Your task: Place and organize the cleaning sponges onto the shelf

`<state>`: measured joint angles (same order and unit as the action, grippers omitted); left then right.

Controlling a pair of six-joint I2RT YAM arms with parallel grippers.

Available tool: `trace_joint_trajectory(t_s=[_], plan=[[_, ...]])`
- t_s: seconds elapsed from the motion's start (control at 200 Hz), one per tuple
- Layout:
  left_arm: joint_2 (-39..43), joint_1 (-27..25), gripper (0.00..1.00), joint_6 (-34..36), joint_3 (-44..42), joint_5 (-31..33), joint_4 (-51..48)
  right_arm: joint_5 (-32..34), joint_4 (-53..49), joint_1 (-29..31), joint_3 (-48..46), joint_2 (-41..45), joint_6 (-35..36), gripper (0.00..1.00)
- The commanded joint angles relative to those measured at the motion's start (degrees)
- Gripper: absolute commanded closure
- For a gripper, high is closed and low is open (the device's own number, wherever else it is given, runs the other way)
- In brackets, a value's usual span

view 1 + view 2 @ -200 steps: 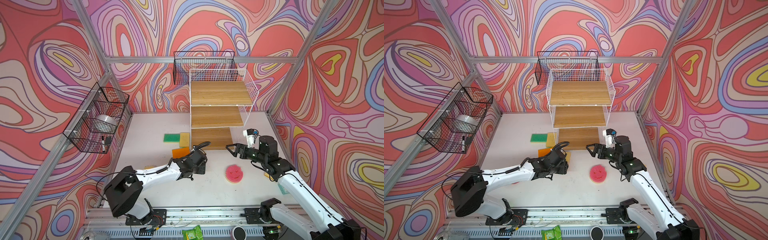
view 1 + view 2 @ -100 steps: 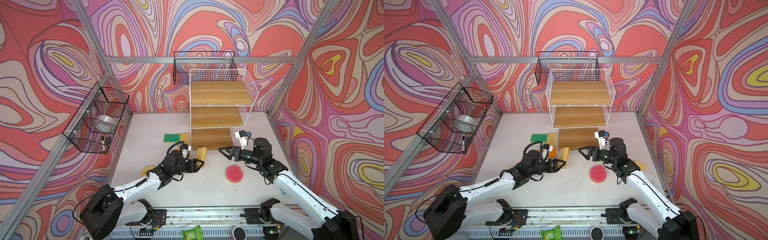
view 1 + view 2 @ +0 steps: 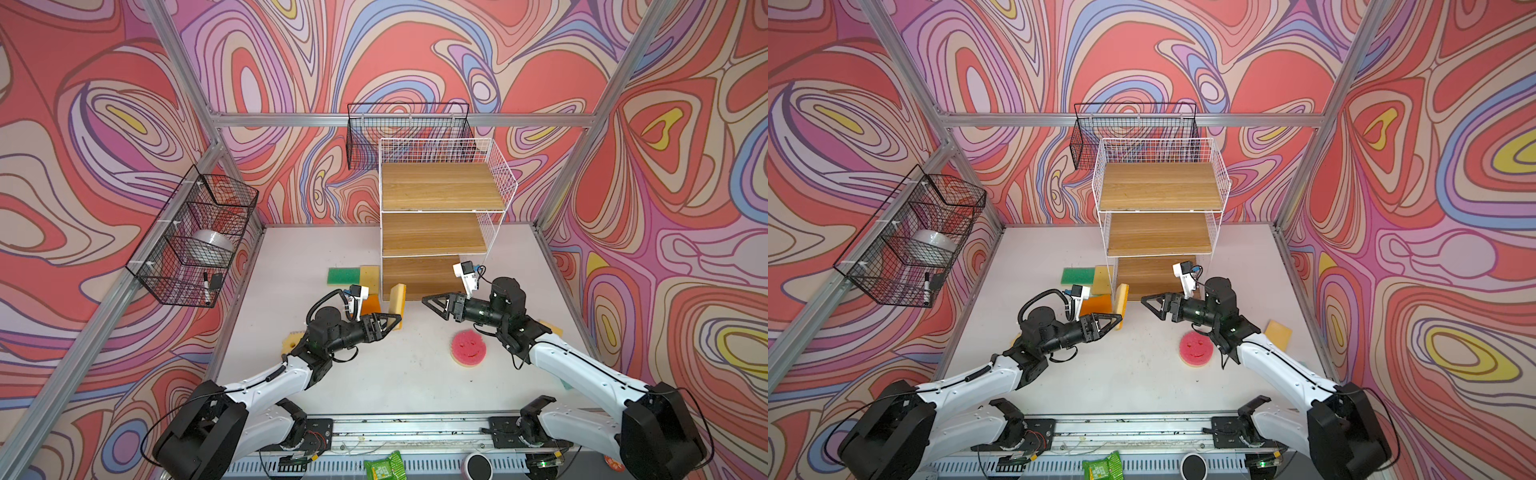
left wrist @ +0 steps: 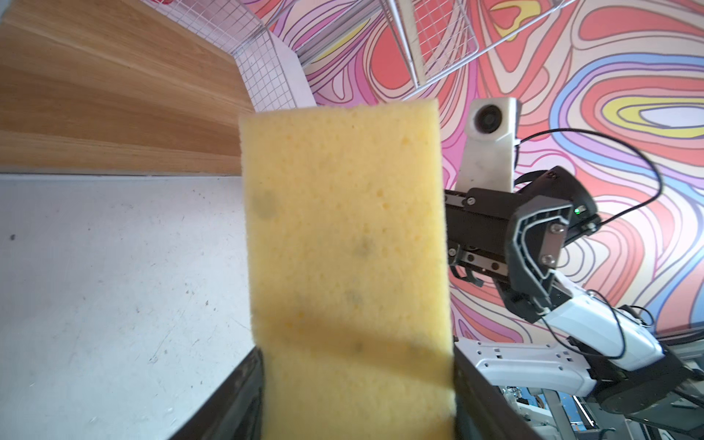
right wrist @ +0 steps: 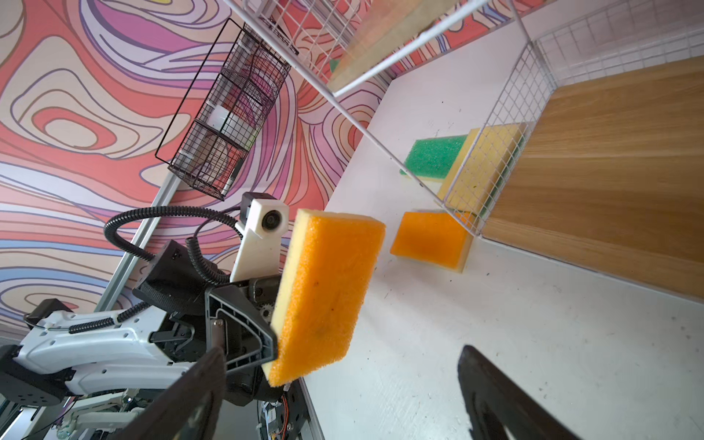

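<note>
Open pale bench point(image 3: 399, 374) mid-scene up to white wire-grid shelf's point(image 3: 432, 150) bare lowest wooden board point(image 3: 419, 276); upright yellow sponge point(image 3: 397, 299), flat orange-faced sponge point(image 3: 370, 305) crowding its near-left corner.

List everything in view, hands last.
shelf: 1, white wire, wood boards bare, back centre.
held sponge: 1, yellow-orange, before bottom board.
green sponge: 1, green, left of shelf.
yellow sponge: 1, yellow, between it and shelf.
orange sponge: 1, orange, shelf's front corner.
smiley sponge: 1, pink, near right arm.
left pad: 1, yellow, partly under left arm.
right pad: 1, yellow, table's right side.
back basket: 1, black, back wall.
side basket: 1, black, left wall.
packet: 1, green, front edge.
left hand: 1, black, shut on held sponge.
right hand: 1, black, open, empty.
</note>
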<state>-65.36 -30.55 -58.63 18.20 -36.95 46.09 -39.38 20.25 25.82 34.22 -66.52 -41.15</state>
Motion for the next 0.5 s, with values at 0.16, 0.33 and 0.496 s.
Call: trace_joint_trajectory(t_s=[0.16, 0.33, 0.496], plan=[[-7.91, 3.46, 0.30, -12.12, -2.11, -6.08, 25.23, -5.48, 19.08, 1.95, -1.73, -5.95, -6.03, 0.02], [-12.51, 4.35, 0.32, -14.39, -1.11, -7.25, 31.34, -6.10, 22.95, 2.82, -1.73, -9.00, -7.06, 0.02], [-11.37, 4.35, 0.32, -12.30, -0.04, -7.57, 27.25, -4.31, 19.12, 3.12, -0.32, -9.49, -4.05, 0.02]])
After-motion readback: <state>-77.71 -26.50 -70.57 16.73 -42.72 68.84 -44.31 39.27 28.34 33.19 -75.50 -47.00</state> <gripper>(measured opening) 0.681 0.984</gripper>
